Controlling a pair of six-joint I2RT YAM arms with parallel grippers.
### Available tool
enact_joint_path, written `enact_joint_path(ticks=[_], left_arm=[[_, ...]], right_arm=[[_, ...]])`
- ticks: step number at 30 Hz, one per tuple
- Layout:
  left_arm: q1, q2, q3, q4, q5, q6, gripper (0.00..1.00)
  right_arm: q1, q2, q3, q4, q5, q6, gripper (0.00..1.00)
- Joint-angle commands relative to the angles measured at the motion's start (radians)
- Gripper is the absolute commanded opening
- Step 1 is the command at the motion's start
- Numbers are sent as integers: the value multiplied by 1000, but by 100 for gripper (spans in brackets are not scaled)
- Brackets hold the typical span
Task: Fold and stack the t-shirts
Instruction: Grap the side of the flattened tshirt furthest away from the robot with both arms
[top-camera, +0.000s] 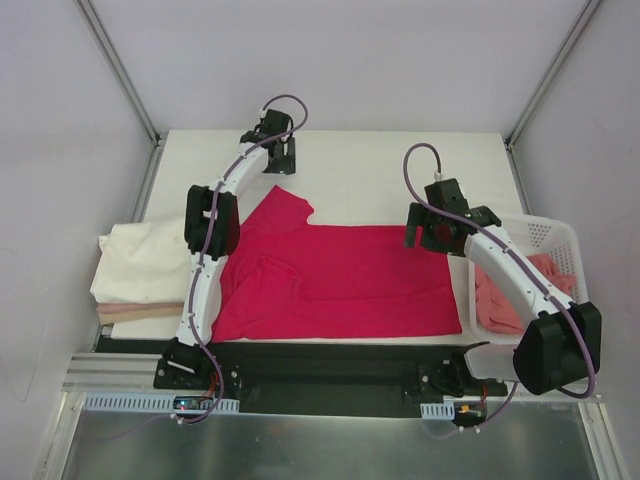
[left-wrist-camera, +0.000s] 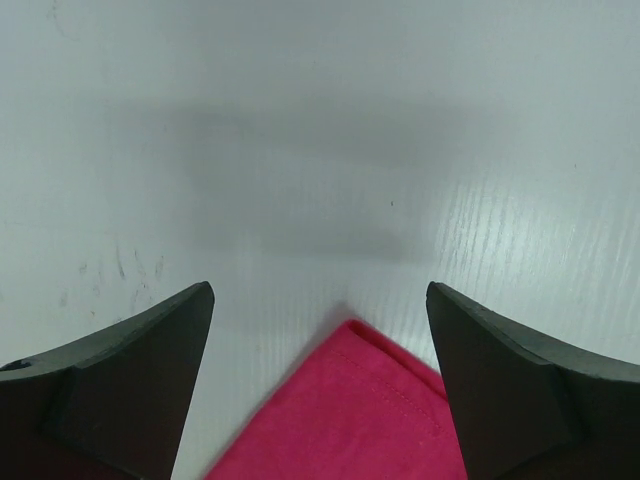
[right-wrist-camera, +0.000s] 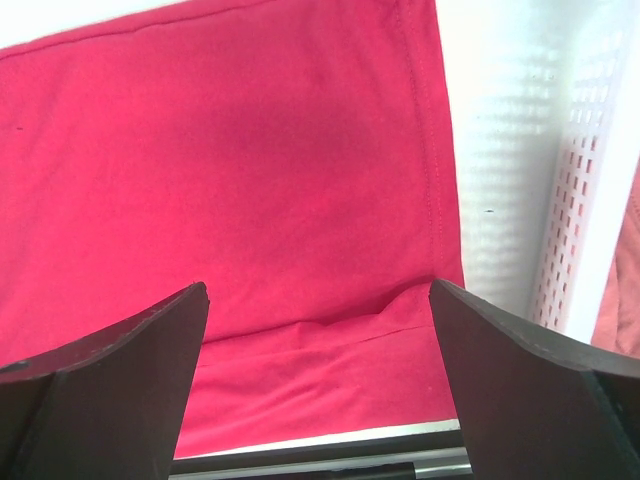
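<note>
The crimson-pink t-shirt (top-camera: 335, 285) lies spread on the white table, one sleeve pointing to the far left. My left gripper (top-camera: 281, 158) is open and empty above the table just beyond that sleeve; the sleeve's tip (left-wrist-camera: 350, 420) shows between its fingers. My right gripper (top-camera: 428, 235) is open and empty over the shirt's far right corner; the shirt (right-wrist-camera: 250, 180) fills its view. A cream-white t-shirt (top-camera: 140, 262) lies folded at the left edge. A salmon-pink t-shirt (top-camera: 510, 300) lies in the basket.
The white mesh basket (top-camera: 550, 240) stands at the right edge of the table, its wall (right-wrist-camera: 580, 200) close to my right gripper. Frame posts rise at the table's far corners. A black rail runs along the near edge.
</note>
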Motion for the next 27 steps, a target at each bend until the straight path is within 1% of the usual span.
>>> enact_joint_path(ticks=[1,2,4,5,8,11,12,15,16,18,19,20,23,26,27], left_arm=[[-1,-25,-15,-15,26,35,85],[-2,-23,-41,-17,55,29,81],[-1,-20,-66,-18,88,24,76],[-1,-20,-84,-20,100,18,70],[-2,-23,-119,-35,125,10,66],[-1,-29,-144,-46,112,5,52],[-1,-34,-150,-52,114,2,42],[-1,-43,-167,-52,131,-1,33],[-1,-43,-167,-54,131,-1,23],[-1,-45,-165,-55,132,-5,12],[-1,-49,-167,-57,135,-8,4],[-1,-52,-170,-57,134,-10,0],[-1,-77,-173,-57,119,-13,0],[-1,-113,-191,-57,126,-19,0],[-2,-126,-199,-55,129,-22,0]], right_arm=[[-11,8,11,1,-25,-13,97],[-11,8,8,2,-33,-13,97],[-11,2,2,7,-36,-9,97],[-11,1,-1,5,-37,-9,97],[-11,-16,-18,7,-36,-9,97],[-9,-32,-27,7,-36,-7,97],[-9,-36,-30,8,-37,-7,97],[-11,-39,-35,8,-34,-7,97],[-12,-36,-36,10,-30,-7,97],[-12,-29,-32,11,-19,-6,97],[-17,-22,-21,13,-8,-2,97],[-20,-15,-13,16,12,1,97],[-41,39,43,18,42,25,97],[-58,118,124,28,71,45,97],[-60,170,147,27,85,56,97]])
